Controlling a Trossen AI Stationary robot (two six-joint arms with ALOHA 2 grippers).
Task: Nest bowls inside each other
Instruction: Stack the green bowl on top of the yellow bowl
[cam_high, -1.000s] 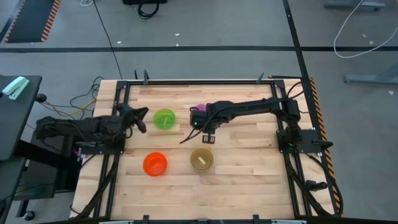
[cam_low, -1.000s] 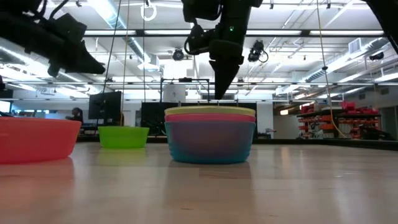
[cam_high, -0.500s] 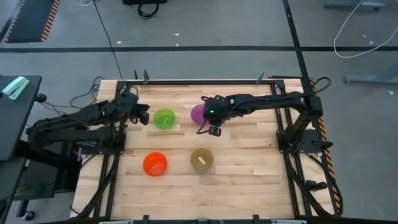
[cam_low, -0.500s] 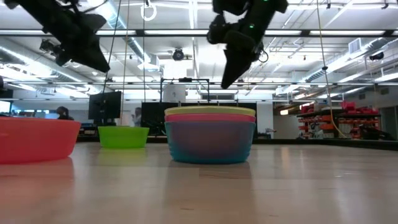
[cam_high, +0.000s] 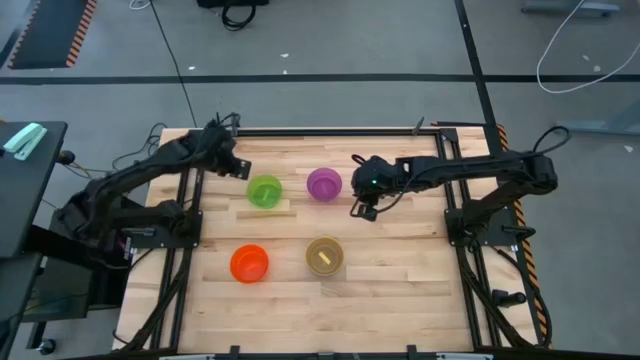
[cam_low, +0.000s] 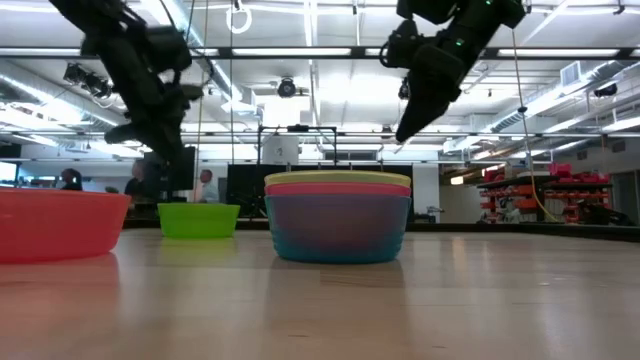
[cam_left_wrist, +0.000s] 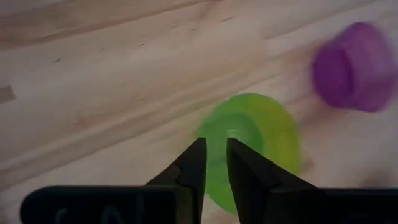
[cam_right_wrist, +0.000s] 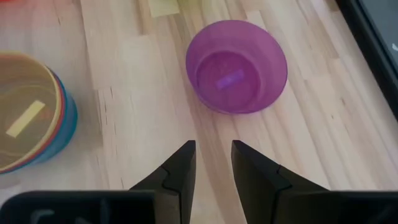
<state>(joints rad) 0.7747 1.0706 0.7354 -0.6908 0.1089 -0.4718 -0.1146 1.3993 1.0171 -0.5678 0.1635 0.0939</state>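
Note:
The green bowl (cam_high: 264, 191) and the purple bowl (cam_high: 323, 184) stand upright side by side on their bases at mid-table. The orange bowl (cam_high: 249, 263) stands nearer the near edge. Beside it is a nested stack (cam_high: 324, 256) with yellow on top, over pink-red and blue (cam_low: 338, 215). My left gripper (cam_high: 240, 170) hovers just left of and beyond the green bowl (cam_left_wrist: 249, 143), its fingers a narrow gap apart (cam_left_wrist: 216, 149). My right gripper (cam_high: 361, 208) hangs in the air right of the purple bowl (cam_right_wrist: 236, 65), also narrowly open (cam_right_wrist: 213, 146). Neither holds anything.
A black metal frame (cam_high: 330, 131) runs around the wooden table top, with the arm mounts at its left and right sides. Bare wood lies along the near edge (cam_high: 330, 315) and right of the stack. People stand far off in the room (cam_low: 205, 185).
My right gripper has risen and swung toward the table's right, uncovering the purple bowl in the high view. My left arm has stretched out, carrying its gripper toward the far edge and toward the green bowl. No bowl has moved.

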